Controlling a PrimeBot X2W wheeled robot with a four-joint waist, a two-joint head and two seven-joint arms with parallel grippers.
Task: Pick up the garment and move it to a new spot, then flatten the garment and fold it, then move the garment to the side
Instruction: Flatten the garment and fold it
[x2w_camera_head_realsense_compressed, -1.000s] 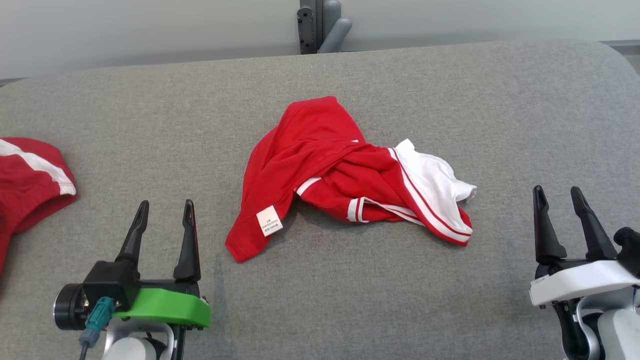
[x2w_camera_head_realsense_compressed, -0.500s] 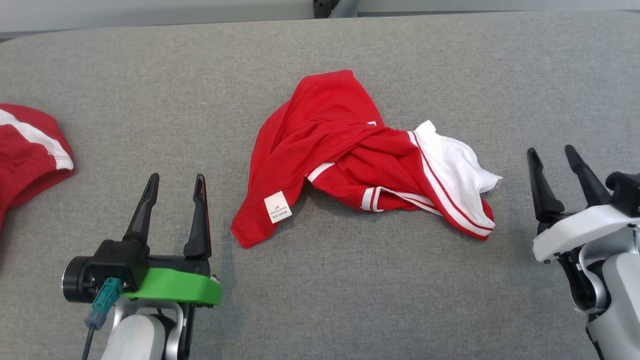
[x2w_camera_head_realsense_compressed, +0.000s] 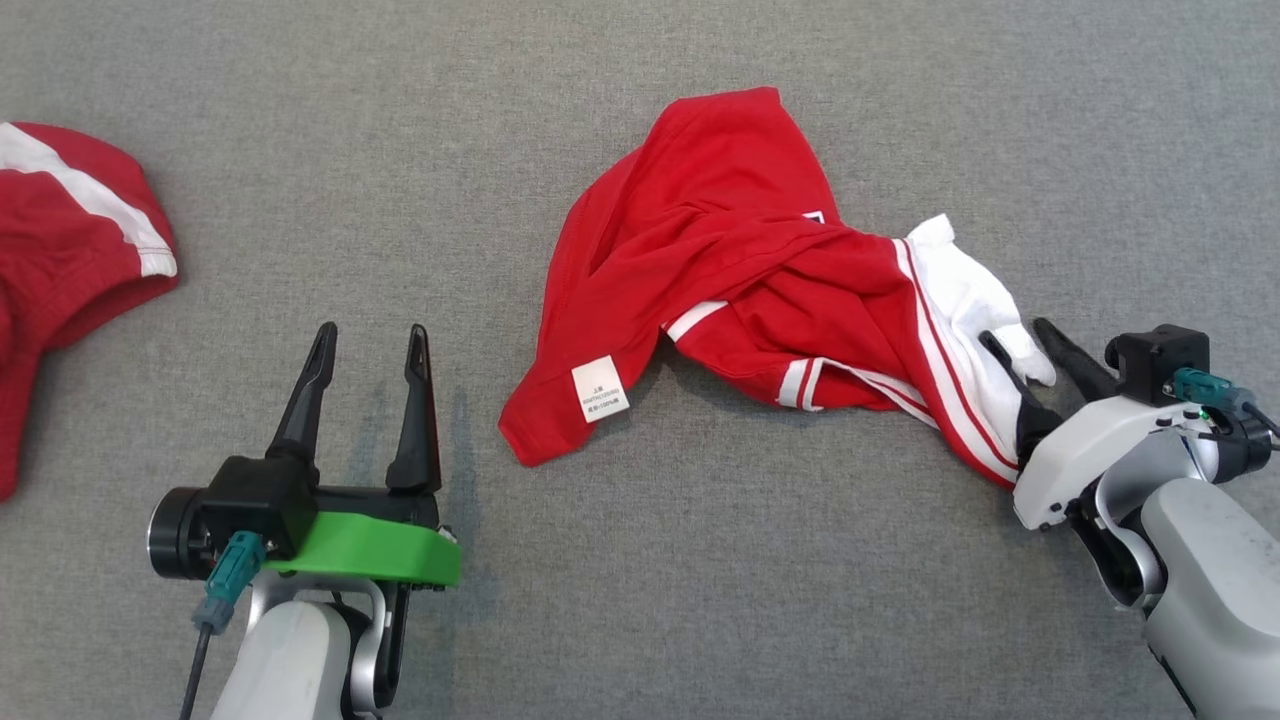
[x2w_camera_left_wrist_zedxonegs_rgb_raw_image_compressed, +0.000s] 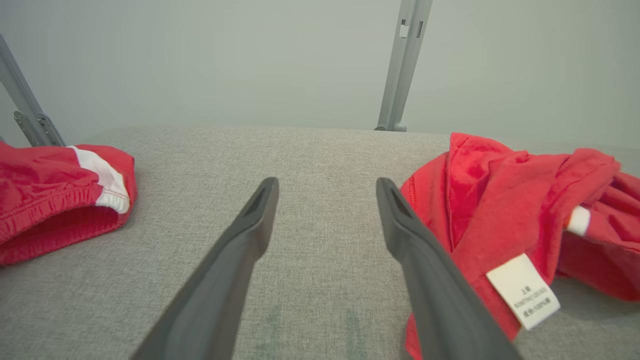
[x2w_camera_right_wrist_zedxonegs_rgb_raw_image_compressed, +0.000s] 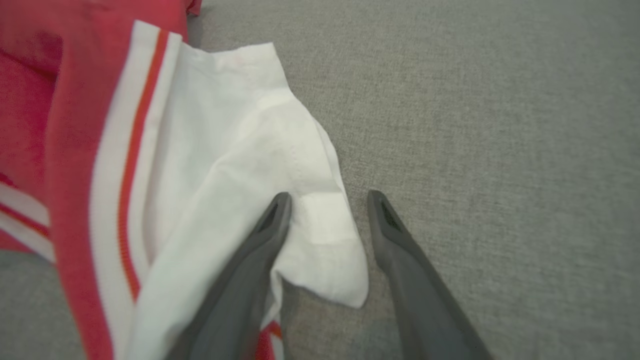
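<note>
The left gripper (x2w_camera_head_realsense_compressed: 372, 330) points straight ahead, fingers spread wide; the right gripper (x2w_camera_head_realsense_compressed: 1012, 330) angles inward, fingers parted.

The second red garment (x2w_camera_head_realsense_compressed: 70, 250) runs off the left edge. On the crumpled garment (x2w_camera_head_realsense_compressed: 740, 260), the label (x2w_camera_head_realsense_compressed: 601, 388) print is too small to read. One finger of the right gripper (x2w_camera_right_wrist_zedxonegs_rgb_raw_image_compressed: 328, 196) hides some of its white part.
</note>
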